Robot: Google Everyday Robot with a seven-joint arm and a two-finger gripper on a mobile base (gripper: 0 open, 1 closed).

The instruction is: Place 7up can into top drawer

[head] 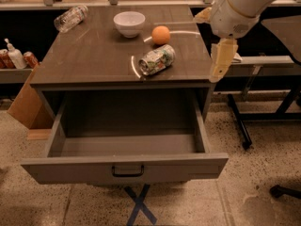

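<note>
Your hand (217, 72) hangs beside the dark table (94, 55), grip open.
Mottled green-silver 7up can (157, 60) lies there; grey top drawer (70, 168) open.

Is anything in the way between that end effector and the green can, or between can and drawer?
Nothing visible. The end effector hangs at the right edge of the table, only bare surface between it and the 7up can lying on its side. The top drawer stands open below.

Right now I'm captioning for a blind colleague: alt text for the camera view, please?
A 7up can lies on its side on a table above the open top drawer; the gripper hangs beside the table's right edge.
</note>
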